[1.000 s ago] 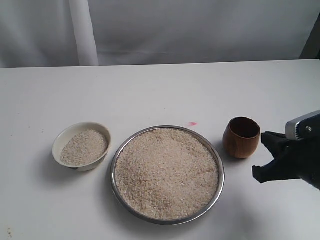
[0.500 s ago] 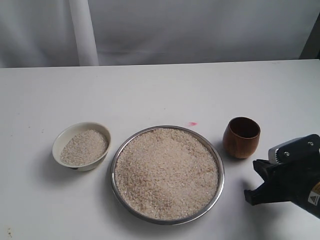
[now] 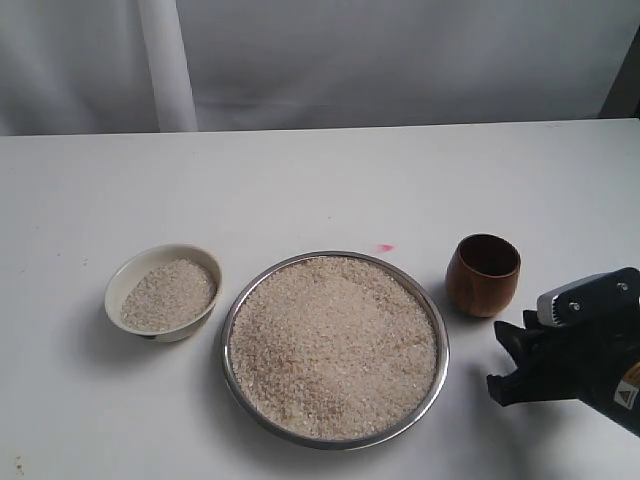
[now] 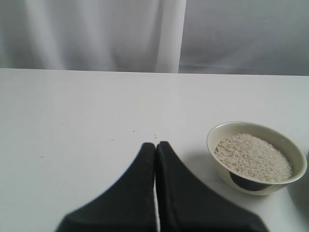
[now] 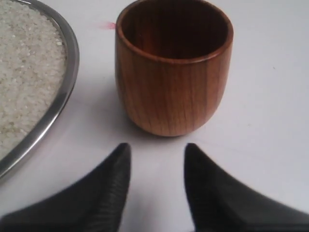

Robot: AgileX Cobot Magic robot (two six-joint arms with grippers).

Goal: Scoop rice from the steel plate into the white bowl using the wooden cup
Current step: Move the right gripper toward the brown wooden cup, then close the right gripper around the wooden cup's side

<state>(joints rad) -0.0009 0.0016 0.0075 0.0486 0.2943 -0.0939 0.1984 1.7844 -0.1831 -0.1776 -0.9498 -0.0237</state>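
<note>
Wooden cup (image 5: 173, 72) stood upright and empty toward the table's right edge, just beside the steel plate (image 5: 73, 63). Our right gripper (image 5: 157, 147) sat near it, jaws narrowly parted, holding nothing. We judged the gap too narrow: advancing could topple the cup toward the rice (image 5: 24, 63).
</note>
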